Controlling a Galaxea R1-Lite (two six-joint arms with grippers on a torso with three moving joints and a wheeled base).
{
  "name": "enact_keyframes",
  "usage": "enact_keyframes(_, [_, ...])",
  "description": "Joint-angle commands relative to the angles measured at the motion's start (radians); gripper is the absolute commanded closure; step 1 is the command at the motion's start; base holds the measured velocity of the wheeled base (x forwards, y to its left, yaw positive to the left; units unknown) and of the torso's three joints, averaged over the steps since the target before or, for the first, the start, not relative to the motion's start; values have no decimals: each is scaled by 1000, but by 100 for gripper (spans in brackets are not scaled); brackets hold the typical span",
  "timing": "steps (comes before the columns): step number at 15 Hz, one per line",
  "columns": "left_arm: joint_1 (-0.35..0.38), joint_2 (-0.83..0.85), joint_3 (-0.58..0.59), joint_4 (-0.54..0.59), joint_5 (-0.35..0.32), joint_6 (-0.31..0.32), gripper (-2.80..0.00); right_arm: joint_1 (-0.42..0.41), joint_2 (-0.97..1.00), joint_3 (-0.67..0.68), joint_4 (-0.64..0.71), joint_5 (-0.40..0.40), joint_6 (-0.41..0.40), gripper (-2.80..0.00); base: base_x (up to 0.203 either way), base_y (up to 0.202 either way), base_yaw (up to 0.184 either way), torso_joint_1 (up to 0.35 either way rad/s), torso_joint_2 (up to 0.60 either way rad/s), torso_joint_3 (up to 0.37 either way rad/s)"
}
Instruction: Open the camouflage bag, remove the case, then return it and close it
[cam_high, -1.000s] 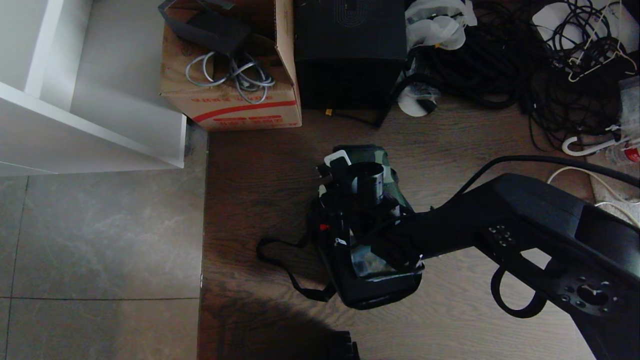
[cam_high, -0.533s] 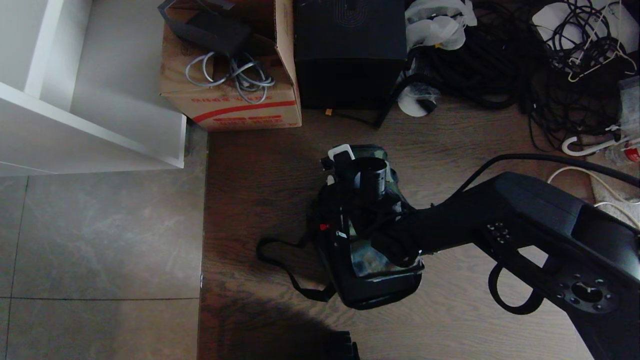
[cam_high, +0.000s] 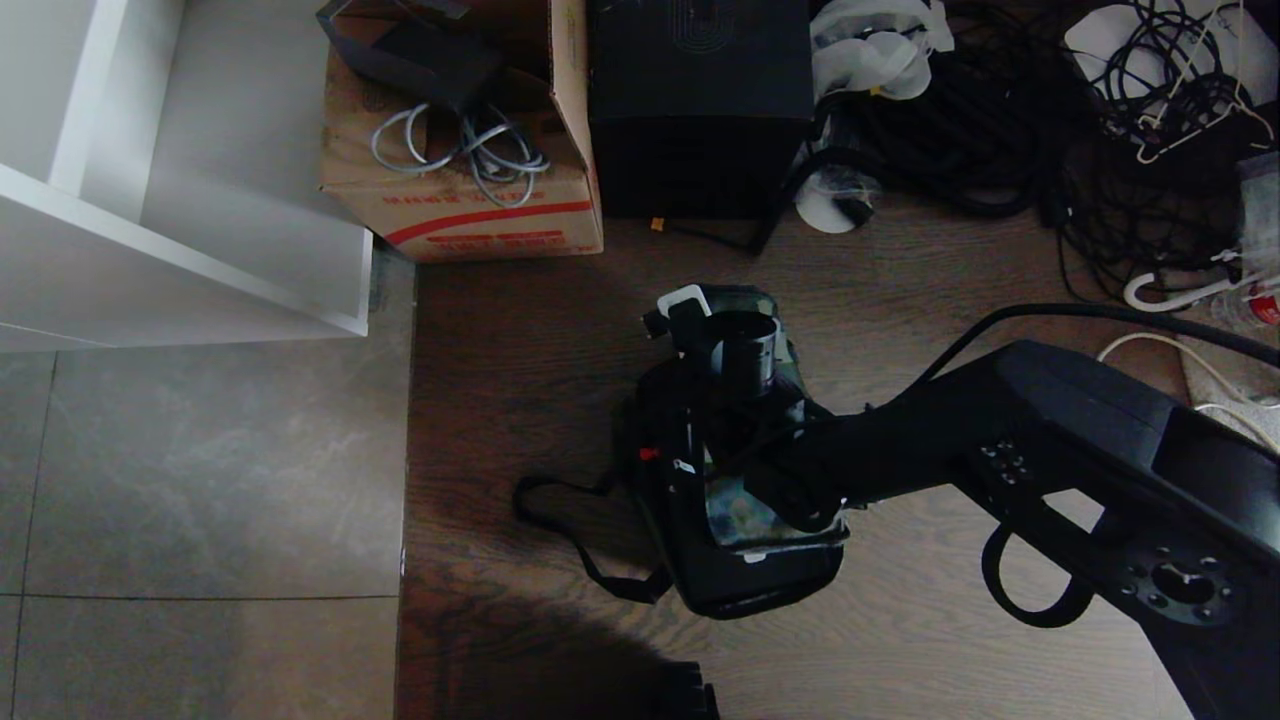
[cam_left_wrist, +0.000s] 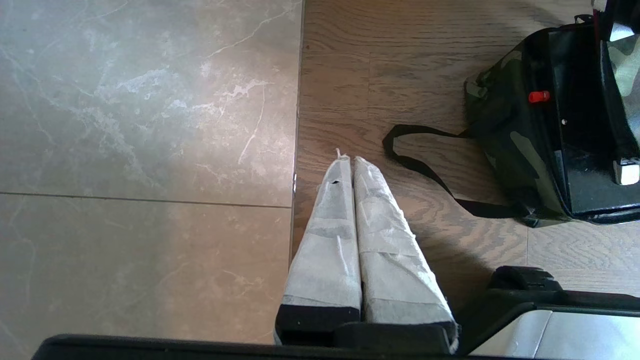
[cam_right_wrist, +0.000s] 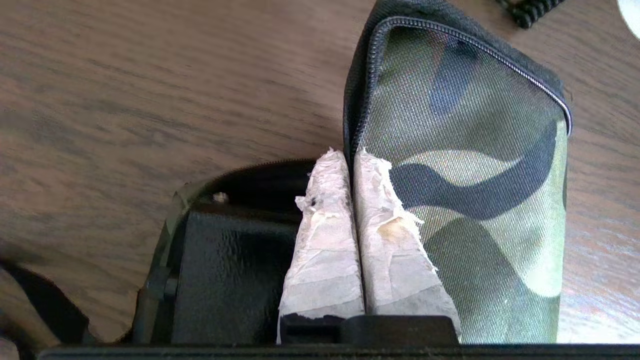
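The right tool was pinched closed on the zip edge of the camouflage bag lid, the case lying just below it inside the bag.

The left tool hung closed, well apart.

— Can you read anything down there?

— Hardly. The cardboard box has a red stripe and a line of red print on its front, but the characters are too small to make out.

— And the black box beside it?

— A faint ring-shaped emblem on top, no legible words.
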Motion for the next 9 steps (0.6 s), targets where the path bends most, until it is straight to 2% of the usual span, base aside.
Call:
enact_keyframes(1, [2, 1, 8, 0, 1, 0, 0, 3, -20, 13, 5, -4, -1, 0, 0, 0, 0, 0, 0, 0])
enact_keyframes(5, [0, 1, 8, 0, 1, 0, 0, 44, -136, 60, 89, -2, 14, 0, 0, 0, 0, 0, 0, 0])
enact_keyframes(6, [0, 1, 8, -1, 1, 0, 0, 70, -169, 89, 123, -2, 37, 0, 0, 0, 0, 0, 0, 0])
enact_keyframes(9, [2, 0, 8, 0, 1, 0, 0, 143, -246, 118, 313, -3, 180, 0, 0, 0, 0, 0, 0, 0])
